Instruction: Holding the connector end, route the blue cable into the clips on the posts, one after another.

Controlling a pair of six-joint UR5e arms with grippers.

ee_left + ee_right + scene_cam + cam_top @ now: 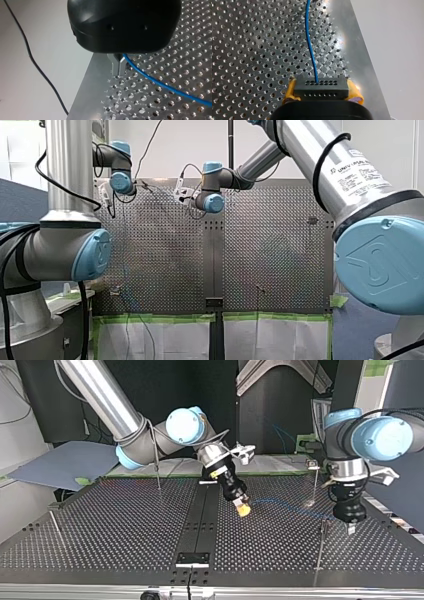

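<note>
Right gripper [322, 91] clamps connector [322, 86]; left gripper [119, 72] pinches blue cable [160, 81] shut; best approach: keep line taut and low, untwisted, lead it squarely into nearest post [320, 547] clip

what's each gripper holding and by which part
My right gripper clamps the black connector by its ends; my left gripper seems to pinch the blue cable further along.

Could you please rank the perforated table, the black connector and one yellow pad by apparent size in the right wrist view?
Largest: perforated table.
Then: black connector.
Smallest: yellow pad, though partly hidden behind the connector, so less certain.
</note>
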